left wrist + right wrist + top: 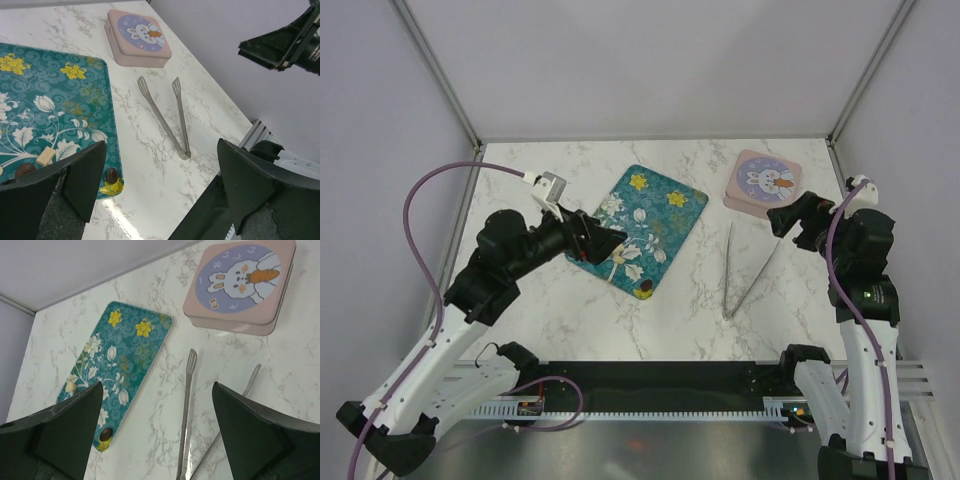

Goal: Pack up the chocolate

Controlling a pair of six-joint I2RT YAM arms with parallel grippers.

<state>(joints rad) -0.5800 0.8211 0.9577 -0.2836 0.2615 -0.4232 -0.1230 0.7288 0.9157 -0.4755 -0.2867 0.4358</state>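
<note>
The teal flowered tray [665, 205] lies mid-table. A dark chocolate [645, 291] sits at its near corner; it also shows in the left wrist view [112, 175] and the right wrist view [105, 434]. A tan chocolate [45, 156] and another dark one [24, 170] lie on the tray beside my left finger. Other chocolates are hidden under my left gripper. The pink rabbit tin [764, 183] stands shut at the back right. My left gripper [605, 240] is open and empty above the tray's left part. My right gripper [786, 222] is open and empty just right of the tin.
Metal tongs [745, 270] lie on the marble between the tray and the right arm, tips towards the tin, also seen in the left wrist view [165, 117] and the right wrist view [186, 410]. White walls enclose the table on three sides.
</note>
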